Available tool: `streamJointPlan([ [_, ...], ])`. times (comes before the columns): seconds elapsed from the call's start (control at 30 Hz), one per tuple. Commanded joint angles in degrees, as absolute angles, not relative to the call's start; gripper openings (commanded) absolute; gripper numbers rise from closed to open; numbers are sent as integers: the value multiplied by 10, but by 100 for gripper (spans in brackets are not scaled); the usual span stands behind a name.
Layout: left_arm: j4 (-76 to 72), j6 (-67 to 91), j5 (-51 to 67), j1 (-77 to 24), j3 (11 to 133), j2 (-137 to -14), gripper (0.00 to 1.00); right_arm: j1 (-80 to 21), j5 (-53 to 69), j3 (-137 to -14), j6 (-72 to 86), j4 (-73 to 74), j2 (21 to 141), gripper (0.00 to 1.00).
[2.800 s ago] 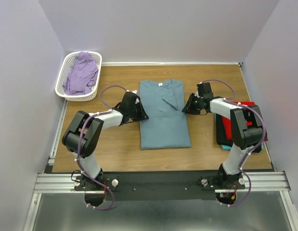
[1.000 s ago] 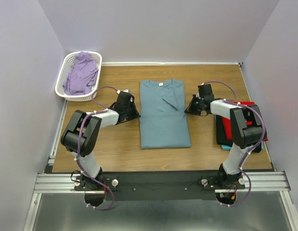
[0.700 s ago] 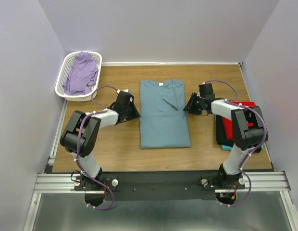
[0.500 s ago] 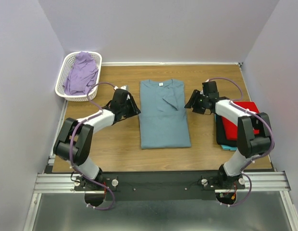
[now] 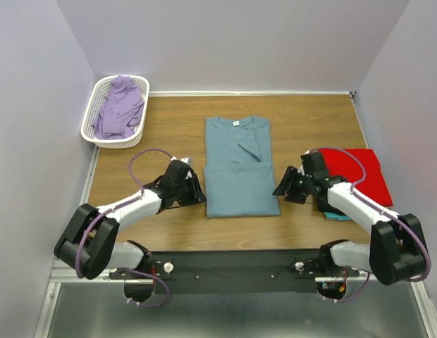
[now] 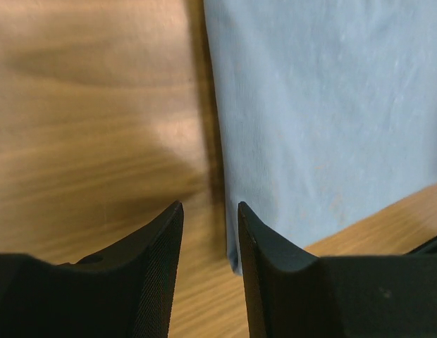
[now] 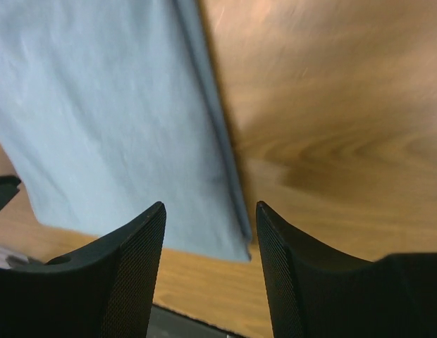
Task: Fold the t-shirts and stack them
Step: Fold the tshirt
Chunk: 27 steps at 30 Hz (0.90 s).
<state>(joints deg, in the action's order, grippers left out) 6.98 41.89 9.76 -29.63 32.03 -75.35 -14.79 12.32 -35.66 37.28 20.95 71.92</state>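
Judging by how things lie, the work is well past halfway: a red t-shirt (image 5: 359,172) sits folded on a black one, with a turquoise one beneath (image 5: 336,215), at the right edge of the table (image 5: 169,127); the blue-grey t-shirt (image 5: 239,176) lies flat in the middle, sleeves already turned in to make a long rectangle, collar away from the arms; it still wants folding across its length and carrying to the stack; a purple garment (image 5: 120,105) waits in the white basket (image 5: 88,127). Compared with a second ago, both arms have drawn back from chest level, beside the sleeves, towards the near hem; the left gripper (image 5: 199,195) now sits just beside the near-left corner and the right gripper (image 5: 279,188) beside the near-right one; their jaws, closed then, now stand apart with nothing clamped; each wrist view shows the cloth's edge running down into the gap between the fingers; the right arm's retreat has also bared more of the red shirt.
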Motion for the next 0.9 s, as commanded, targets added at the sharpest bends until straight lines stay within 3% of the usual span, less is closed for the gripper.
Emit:
streamJointPlan([
  [0.0, 87, 451, 101, -323, 302, -724, 45, -190, 138, -328, 412, 251, 682, 61],
  [0.4, 67, 458, 126, -369, 272, -744, 45, -213, 139, -273, 441, 264, 668, 56],
  [0.77, 52, 476, 141, -401, 259, -761, 45, -213, 139, -271, 451, 248, 678, 45],
  [0.87, 54, 478, 145, -408, 259, -767, 43, -213, 139, -265, 454, 236, 681, 38],
])
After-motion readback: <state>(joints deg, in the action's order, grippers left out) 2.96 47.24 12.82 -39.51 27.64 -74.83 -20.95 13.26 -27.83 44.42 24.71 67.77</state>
